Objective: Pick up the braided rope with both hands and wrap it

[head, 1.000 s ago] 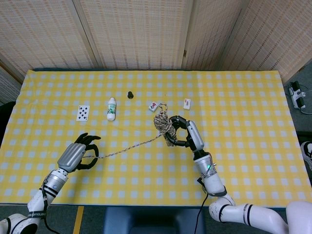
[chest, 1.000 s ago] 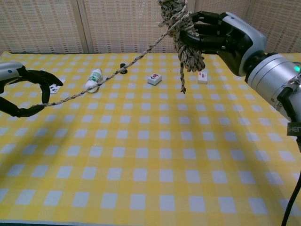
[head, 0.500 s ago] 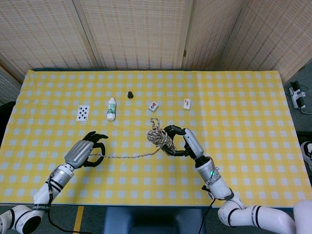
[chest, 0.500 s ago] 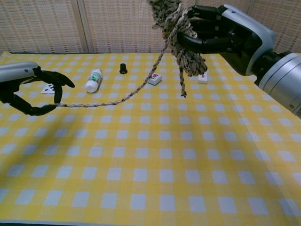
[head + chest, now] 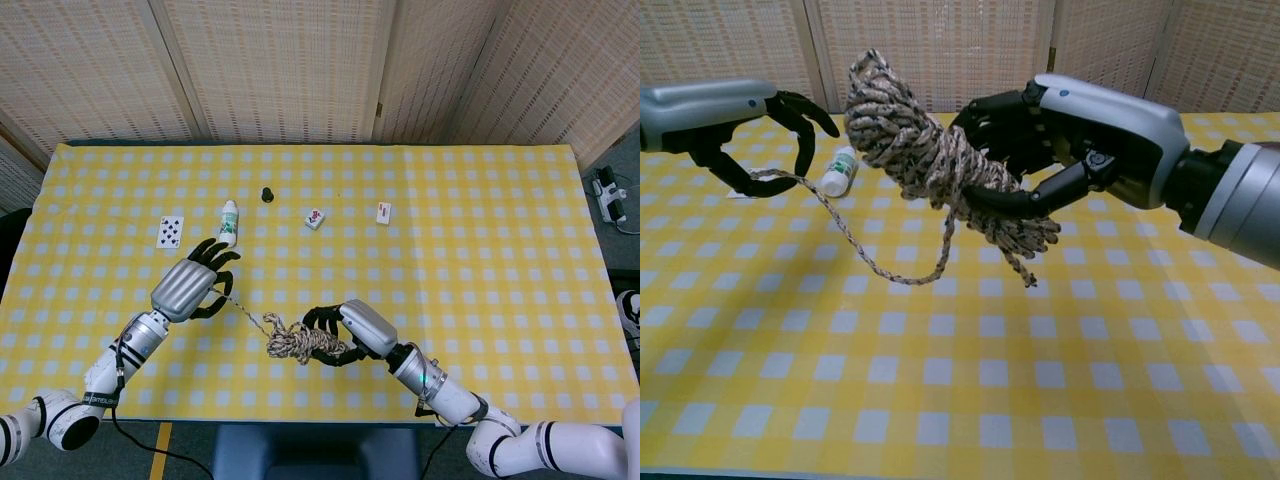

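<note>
Both hands have drawn closer together and the once-taut rope (image 5: 930,165) now sags between them. On the left, the left hand (image 5: 190,285) is raised with fingers curled, pinching the free end, while the right hand (image 5: 352,330) grips the wound bundle above the near middle of the yellow checked table (image 5: 500,250). Beyond them lie a playing card (image 5: 171,231), a small white bottle (image 5: 229,221), a black knob (image 5: 267,193) and two tiles (image 5: 315,218); their markings are too small to read.
</note>
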`<act>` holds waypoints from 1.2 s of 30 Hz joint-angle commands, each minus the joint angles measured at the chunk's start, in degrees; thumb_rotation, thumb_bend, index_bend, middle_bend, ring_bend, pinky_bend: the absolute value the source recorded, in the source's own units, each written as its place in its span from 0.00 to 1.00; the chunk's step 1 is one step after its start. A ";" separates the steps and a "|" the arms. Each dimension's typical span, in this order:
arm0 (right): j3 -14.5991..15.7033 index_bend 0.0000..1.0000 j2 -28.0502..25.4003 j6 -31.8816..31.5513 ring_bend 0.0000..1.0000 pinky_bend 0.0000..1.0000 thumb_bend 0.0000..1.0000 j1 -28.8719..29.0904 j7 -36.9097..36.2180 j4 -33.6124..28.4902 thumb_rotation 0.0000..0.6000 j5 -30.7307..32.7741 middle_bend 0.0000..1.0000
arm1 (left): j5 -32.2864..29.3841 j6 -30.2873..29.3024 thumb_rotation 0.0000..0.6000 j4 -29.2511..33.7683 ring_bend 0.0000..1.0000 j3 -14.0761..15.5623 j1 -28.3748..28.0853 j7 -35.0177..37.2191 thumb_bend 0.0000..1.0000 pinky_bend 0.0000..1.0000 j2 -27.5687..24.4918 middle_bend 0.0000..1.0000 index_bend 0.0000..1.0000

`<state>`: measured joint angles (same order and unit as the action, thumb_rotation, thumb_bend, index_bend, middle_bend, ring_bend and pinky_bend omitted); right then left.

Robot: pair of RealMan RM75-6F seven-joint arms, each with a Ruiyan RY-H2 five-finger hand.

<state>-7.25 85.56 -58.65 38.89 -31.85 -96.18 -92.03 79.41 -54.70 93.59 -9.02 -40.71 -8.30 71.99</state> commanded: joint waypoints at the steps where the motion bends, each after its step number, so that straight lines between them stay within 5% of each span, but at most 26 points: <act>1: 0.44 0.79 -0.36 3.50 0.74 0.61 0.51 1.24 4.55 -2.92 1.00 3.62 0.67 | 1.01 -2.24 1.00 -0.46 0.07 -1.23 -1.39 -3.31 0.49 0.00 1.80 0.19 0.60; 22: -3.50 0.84 7.69 11.28 0.76 0.63 0.51 4.94 20.79 -4.71 1.00 29.33 0.70 | 7.58 -8.95 1.00 2.47 0.06 -2.20 -4.08 -8.36 0.49 0.00 6.92 0.18 0.59; 36: -9.80 0.85 15.98 3.84 0.77 0.64 0.51 2.55 18.03 -0.47 1.00 37.76 0.71 | 15.18 -15.57 1.00 6.03 0.04 2.95 -0.42 -9.57 0.49 0.00 7.56 0.17 0.59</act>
<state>-16.17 100.44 -53.75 42.32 -12.45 -97.41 -54.22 93.78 -69.47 99.22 -6.80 -41.82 -17.80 79.57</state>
